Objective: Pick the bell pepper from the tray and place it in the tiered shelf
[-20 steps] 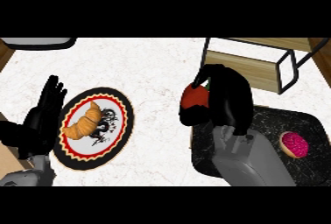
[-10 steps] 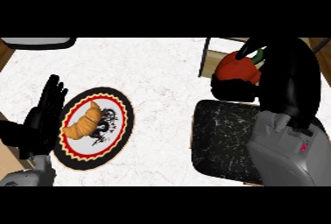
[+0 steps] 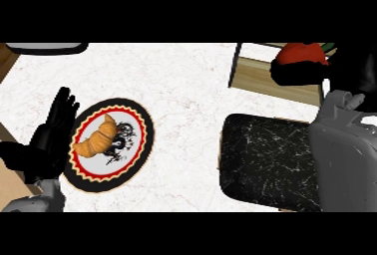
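Counter, white marbled: wide bare stretch between plate and tray, running to the top edge. Wood strip along the left edge; grey rim of some vessel at top left.

Plate has a black scalloped rim, red ring and dark drawing, and carries a croissant. Left hand rests open, fingers up, over the plate's left rim.

Black tray at lower right, with the grey right forearm crossing its right side. Right hand is curled round the red bell pepper, which is off the tray and shows against the tiered shelf at top right. Contact with its wooden board cannot be told.
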Tool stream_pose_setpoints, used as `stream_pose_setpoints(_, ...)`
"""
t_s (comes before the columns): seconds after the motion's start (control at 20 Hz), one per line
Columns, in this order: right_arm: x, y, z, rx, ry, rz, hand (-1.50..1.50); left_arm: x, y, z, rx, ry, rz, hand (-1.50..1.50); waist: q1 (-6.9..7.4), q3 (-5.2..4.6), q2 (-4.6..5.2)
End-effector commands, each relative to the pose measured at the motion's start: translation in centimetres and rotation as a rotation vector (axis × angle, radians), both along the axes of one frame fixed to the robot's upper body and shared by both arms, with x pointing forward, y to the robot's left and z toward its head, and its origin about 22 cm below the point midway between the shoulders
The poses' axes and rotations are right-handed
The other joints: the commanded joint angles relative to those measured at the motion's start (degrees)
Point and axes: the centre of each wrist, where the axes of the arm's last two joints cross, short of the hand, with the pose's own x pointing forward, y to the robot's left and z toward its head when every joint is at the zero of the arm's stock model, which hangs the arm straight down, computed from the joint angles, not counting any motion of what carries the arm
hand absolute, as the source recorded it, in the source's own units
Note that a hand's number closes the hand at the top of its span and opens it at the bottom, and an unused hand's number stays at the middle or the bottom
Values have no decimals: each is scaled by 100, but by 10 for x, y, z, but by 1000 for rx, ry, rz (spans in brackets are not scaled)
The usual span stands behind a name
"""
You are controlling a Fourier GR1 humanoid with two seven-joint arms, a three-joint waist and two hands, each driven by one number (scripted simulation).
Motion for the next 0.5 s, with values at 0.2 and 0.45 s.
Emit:
stream_pose_setpoints(0.2, 46, -48, -26, 44, -15, -64, 150, -3, -5, -6, 8, -4, -1, 0, 35, 2, 14)
stream_pose_setpoints(0.45, 70, -49, -59, 46, -71, -84, 150, -3, -9, 4, -22, 6, -15, 0, 41, 2, 13)
